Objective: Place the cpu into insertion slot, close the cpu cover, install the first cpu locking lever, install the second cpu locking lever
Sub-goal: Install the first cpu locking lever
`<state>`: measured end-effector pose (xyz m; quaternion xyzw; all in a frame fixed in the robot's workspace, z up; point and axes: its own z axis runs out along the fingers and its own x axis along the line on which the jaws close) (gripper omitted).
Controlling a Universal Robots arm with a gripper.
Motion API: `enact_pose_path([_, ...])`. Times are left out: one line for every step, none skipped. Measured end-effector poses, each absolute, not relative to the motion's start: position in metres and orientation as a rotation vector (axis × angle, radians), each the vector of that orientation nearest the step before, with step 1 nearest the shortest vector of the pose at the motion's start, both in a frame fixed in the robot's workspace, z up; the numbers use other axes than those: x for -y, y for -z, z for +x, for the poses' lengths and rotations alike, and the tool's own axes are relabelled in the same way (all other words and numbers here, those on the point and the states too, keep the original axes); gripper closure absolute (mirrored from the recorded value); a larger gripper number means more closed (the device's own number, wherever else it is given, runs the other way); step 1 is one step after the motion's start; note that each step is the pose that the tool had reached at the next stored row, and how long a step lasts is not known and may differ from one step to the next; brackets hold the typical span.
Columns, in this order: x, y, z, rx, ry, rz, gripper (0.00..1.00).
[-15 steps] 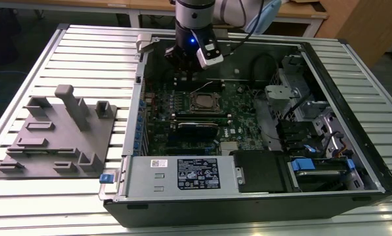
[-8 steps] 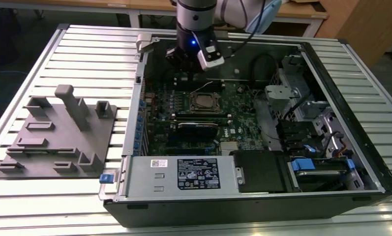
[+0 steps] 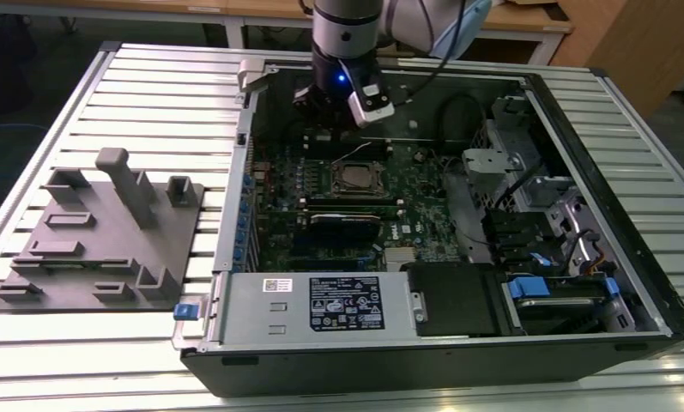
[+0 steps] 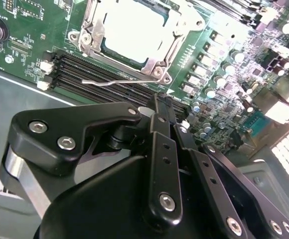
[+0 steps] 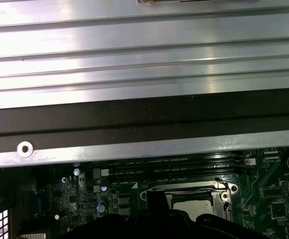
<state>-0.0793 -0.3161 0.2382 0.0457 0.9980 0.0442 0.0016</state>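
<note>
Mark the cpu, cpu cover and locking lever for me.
cpu (image 4: 132, 27): second wrist view, middle of its silver top.
cpu cover (image 4: 93, 32): second wrist view, one side bar of the metal frame.
locking lever (image 4: 115, 82): second wrist view, midway along the thin wire rod.

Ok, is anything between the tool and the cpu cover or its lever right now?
Nothing visible does. In the second wrist view the tool hangs over the memory slots, and the lever and the cover around the cpu lie just beyond, with no cable or part across the gap.
</note>
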Motion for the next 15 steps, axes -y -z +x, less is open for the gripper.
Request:
enact_pose_path([0.316, -0.238, -0.079, -3.132, -0.139, 0.143, 0.89])
enact_pose_path([0.316, -0.237, -0.078, -3.132, -0.138, 0.144, 0.89])
enact_pose_path([0.316, -0.237, -0.077, -3.132, -0.138, 0.143, 0.89])
enact_pose_path([0.316, -0.236, -0.076, -3.132, -0.139, 0.143, 0.89])
enact_pose_path([0.316, -0.236, -0.075, -3.132, -0.139, 0.143, 0.89])
enact_pose_path([0.316, -0.235, -0.074, -3.132, -0.139, 0.143, 0.89])
enact_pose_path([0.316, -0.234, -0.074, -3.132, -0.139, 0.143, 0.89])
enact_pose_path([0.316, -0.234, -0.073, -3.132, -0.139, 0.143, 0.89])
enact_pose_path([0.316, -0.233, -0.072, -3.132, -0.138, 0.143, 0.89])
enact_pose_path([0.316, -0.233, -0.071, -3.132, -0.139, 0.143, 0.89])
enact_pose_path([0.316, -0.232, -0.070, -3.132, -0.139, 0.143, 0.89])
enact_pose_path([0.316, -0.232, -0.069, -3.132, -0.139, 0.143, 0.89])
enact_pose_path([0.316, -0.231, -0.069, -3.132, -0.139, 0.144, 0.89])
enact_pose_path([0.316, -0.231, -0.068, -3.132, -0.139, 0.144, 0.89])
enact_pose_path([0.316, -0.230, -0.068, -3.132, -0.139, 0.146, 0.89])
